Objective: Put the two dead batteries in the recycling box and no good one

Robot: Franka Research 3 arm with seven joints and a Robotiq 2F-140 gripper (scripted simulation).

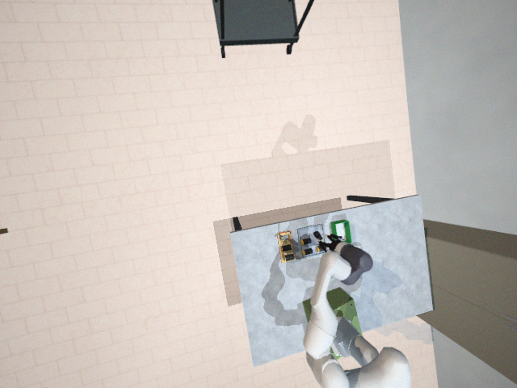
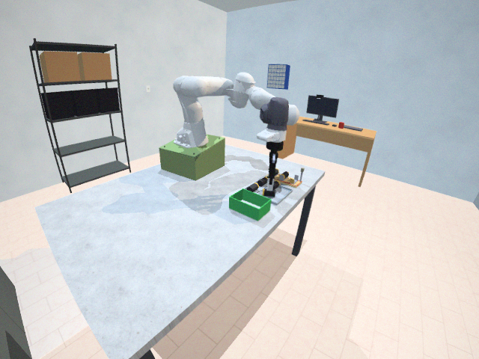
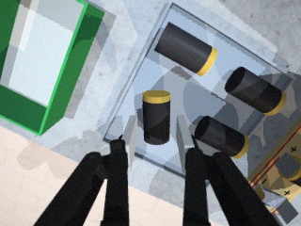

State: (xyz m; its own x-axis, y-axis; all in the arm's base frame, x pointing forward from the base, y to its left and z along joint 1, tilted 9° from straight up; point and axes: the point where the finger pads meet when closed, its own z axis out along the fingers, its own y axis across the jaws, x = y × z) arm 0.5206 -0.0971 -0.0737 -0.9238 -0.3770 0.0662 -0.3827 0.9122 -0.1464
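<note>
The green recycling box (image 1: 349,234) (image 2: 242,206) (image 3: 71,77) stands upright; no battery shows in it. Beside it, the shallow clear tray (image 1: 298,234) (image 2: 285,196) holds several black batteries with yellow ends. One battery (image 1: 317,235) (image 3: 156,124) lies apart near the tray's outer edge, yellow end away from the gripper in the wrist view. My gripper (image 2: 270,189) is partly open around that battery, with a visible gap on each side. Two batteries (image 1: 286,247) (image 1: 288,257) lie in the orange-edged holder (image 1: 281,255) (image 2: 296,185). I cannot tell whether the bulb is lit.
In the wrist view, another battery (image 3: 183,48) lies beyond the fingers. Two more (image 3: 256,90) (image 3: 221,137) lie to the right, the nearer one close to the right finger. The table edge runs close along the tray and box. The green arm base (image 2: 177,162) stands farther back.
</note>
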